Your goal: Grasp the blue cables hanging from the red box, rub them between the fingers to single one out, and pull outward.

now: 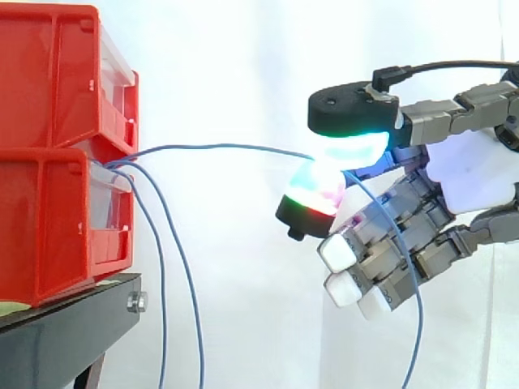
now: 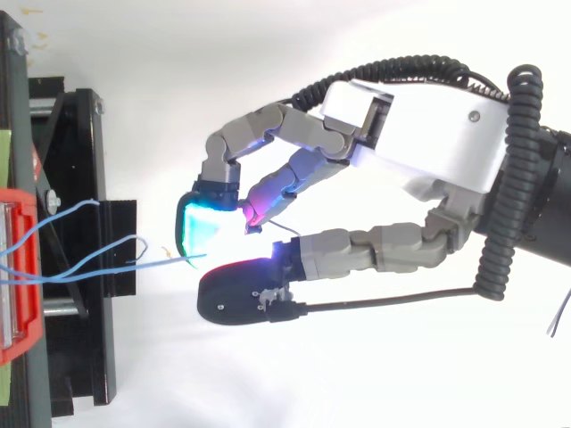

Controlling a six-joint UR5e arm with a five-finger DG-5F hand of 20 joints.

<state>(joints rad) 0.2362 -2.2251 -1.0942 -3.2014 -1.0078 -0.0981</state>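
Two red bins (image 1: 57, 146) are stacked on a black stand (image 1: 65, 324) at the left. Several thin blue cables (image 1: 162, 267) come out of the lower bin's front. Two of them hang straight down beside the stand. One blue cable (image 1: 219, 147) runs nearly level to the right into my hand (image 1: 470, 174), where glowing pads (image 1: 345, 150) pinch it; past the pinch it drops down in front of the curled fingers. In the top view the same cable (image 2: 116, 267) stretches from the bin (image 2: 18, 267) to the pinching pads (image 2: 201, 227) of the hand (image 2: 428, 134).
A white curtain backs the scene. The black stand's frame (image 2: 85, 250) juts out under the bins. Open room lies to the right of the bins around the hand.
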